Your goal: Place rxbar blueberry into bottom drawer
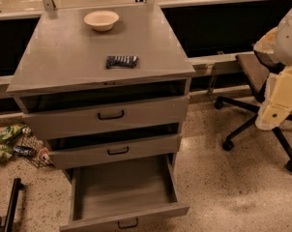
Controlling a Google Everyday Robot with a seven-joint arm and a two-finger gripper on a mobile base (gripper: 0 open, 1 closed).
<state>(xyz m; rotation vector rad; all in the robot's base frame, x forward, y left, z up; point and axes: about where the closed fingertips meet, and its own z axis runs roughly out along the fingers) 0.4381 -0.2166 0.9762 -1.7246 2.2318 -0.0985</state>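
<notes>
The rxbar blueberry (pixel 122 61), a dark blue wrapper with white markings, lies flat on the grey cabinet top (pixel 64 57), near its front edge. The bottom drawer (pixel 122 187) is pulled far out and its inside is bare; its black handle (pixel 128 223) is at the lower frame edge. My gripper (pixel 271 115), a cream-coloured part on the white arm, hangs at the right edge of the view, well to the right of the cabinet and well above the height of its top. It holds nothing that I can see.
A cream bowl (pixel 101 20) sits at the back of the cabinet top. The top drawer (pixel 109 115) and middle drawer (pixel 117 150) stand slightly open. A black office chair (pixel 252 76) stands behind my arm. Green wrappers (pixel 9 134) and a wire basket (pixel 35 151) litter the floor left.
</notes>
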